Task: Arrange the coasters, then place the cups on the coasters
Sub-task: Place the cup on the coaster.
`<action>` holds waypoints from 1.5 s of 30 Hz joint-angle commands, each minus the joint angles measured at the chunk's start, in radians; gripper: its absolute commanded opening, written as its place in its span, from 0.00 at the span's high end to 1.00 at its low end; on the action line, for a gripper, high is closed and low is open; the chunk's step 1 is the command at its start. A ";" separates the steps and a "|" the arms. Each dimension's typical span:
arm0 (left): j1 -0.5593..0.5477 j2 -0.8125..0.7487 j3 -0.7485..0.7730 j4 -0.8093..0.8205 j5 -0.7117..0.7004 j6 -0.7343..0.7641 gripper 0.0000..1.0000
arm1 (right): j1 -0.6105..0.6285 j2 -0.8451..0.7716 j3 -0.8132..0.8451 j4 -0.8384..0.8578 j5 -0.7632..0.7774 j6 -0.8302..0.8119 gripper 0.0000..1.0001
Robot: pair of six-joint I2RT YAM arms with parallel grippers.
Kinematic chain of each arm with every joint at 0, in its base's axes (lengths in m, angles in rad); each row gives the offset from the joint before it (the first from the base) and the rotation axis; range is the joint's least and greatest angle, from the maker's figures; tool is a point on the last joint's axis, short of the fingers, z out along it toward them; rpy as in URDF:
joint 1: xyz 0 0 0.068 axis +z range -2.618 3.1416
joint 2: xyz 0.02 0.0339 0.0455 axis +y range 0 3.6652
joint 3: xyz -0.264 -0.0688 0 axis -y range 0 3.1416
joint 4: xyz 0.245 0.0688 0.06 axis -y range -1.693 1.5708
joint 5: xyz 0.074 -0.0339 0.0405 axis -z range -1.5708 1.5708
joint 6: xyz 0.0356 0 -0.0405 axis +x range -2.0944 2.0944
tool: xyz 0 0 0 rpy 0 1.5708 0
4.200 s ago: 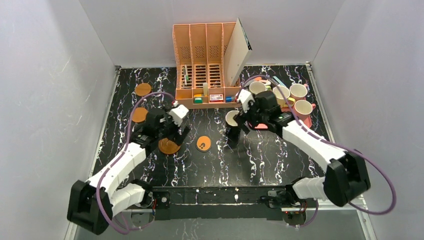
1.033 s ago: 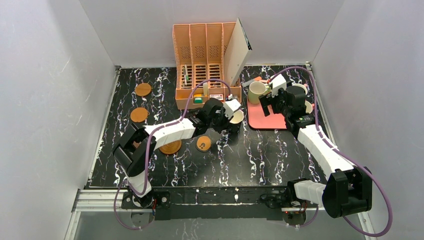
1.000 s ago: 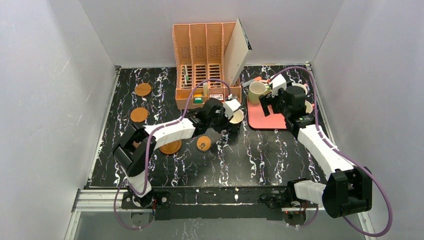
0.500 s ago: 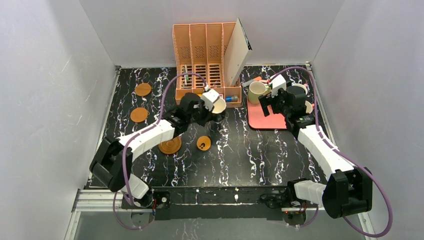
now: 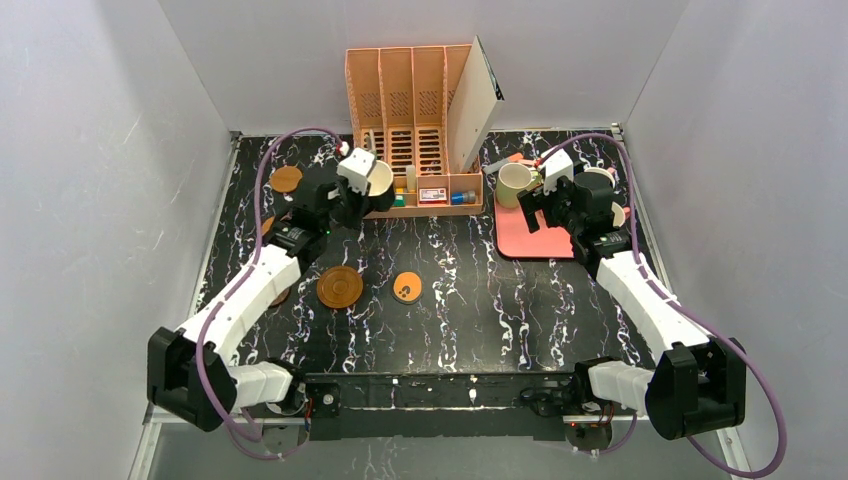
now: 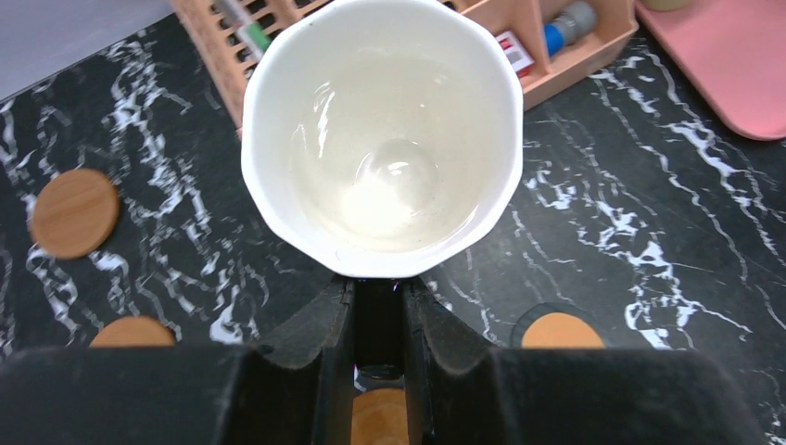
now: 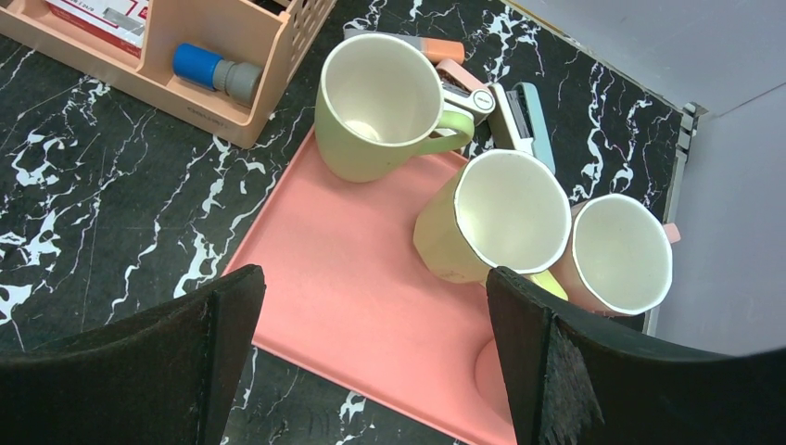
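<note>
My left gripper (image 5: 352, 190) is shut on the black handle of the black cup (image 5: 378, 178), held upright in the air in front of the organiser's left end; the left wrist view shows its cream inside (image 6: 385, 158). Below lie coasters: a plain orange-brown one (image 5: 286, 179), a second (image 6: 133, 331), the ringed wooden one (image 5: 340, 287) and the orange one with dark marks (image 5: 406, 286). My right gripper (image 7: 371, 320) hangs open over the pink tray (image 7: 352, 241), near the olive green cup (image 7: 380, 107), yellow cup (image 7: 496, 222) and pink cup (image 7: 621, 255).
An orange desk organiser (image 5: 415, 130) with a white board (image 5: 478, 100) leaning on it stands at the back centre. Staplers and markers (image 7: 519, 107) lie behind the tray. Grey walls close in on the left, right and back.
My left arm has swung the black cup from the table's middle up and back to the left, past the organiser's front. The right arm has stayed still and open over the tray.
</note>
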 commanded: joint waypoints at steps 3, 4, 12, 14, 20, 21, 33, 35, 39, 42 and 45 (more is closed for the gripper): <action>0.027 -0.114 0.025 -0.008 -0.120 0.005 1.00 | -0.005 -0.018 -0.007 0.034 -0.009 -0.015 0.02; 0.029 -0.126 0.017 -0.005 -0.141 0.012 1.00 | -0.005 -0.017 -0.007 0.034 -0.010 -0.016 0.02; 0.063 -0.247 -0.111 0.065 -0.233 0.020 1.00 | -0.004 -0.010 -0.009 0.035 -0.018 -0.021 0.02; 0.071 -0.260 -0.138 0.073 -0.250 0.009 1.00 | -0.005 -0.011 -0.011 0.035 -0.020 -0.022 0.02; 0.117 -0.227 -0.149 0.100 -0.307 -0.010 1.00 | -0.005 -0.004 -0.013 0.035 -0.020 -0.025 0.02; 0.124 -0.226 -0.152 0.105 -0.306 -0.012 1.00 | -0.005 -0.004 -0.013 0.035 -0.020 -0.027 0.02; 0.195 -0.201 -0.146 0.120 -0.295 -0.012 1.00 | -0.005 -0.017 -0.027 0.040 -0.039 -0.044 0.02; 0.214 -0.187 -0.136 0.112 -0.279 -0.011 1.00 | -0.005 -0.015 -0.026 0.039 -0.040 -0.044 0.02; 0.255 -0.155 -0.110 0.109 -0.255 -0.006 1.00 | -0.005 -0.011 -0.026 0.036 -0.047 -0.045 0.02; 0.292 -0.118 -0.075 0.102 -0.248 -0.010 1.00 | -0.005 -0.009 -0.025 0.034 -0.050 -0.044 0.02; 0.334 -0.075 -0.038 0.097 -0.221 -0.019 1.00 | -0.005 -0.006 -0.025 0.033 -0.052 -0.044 0.02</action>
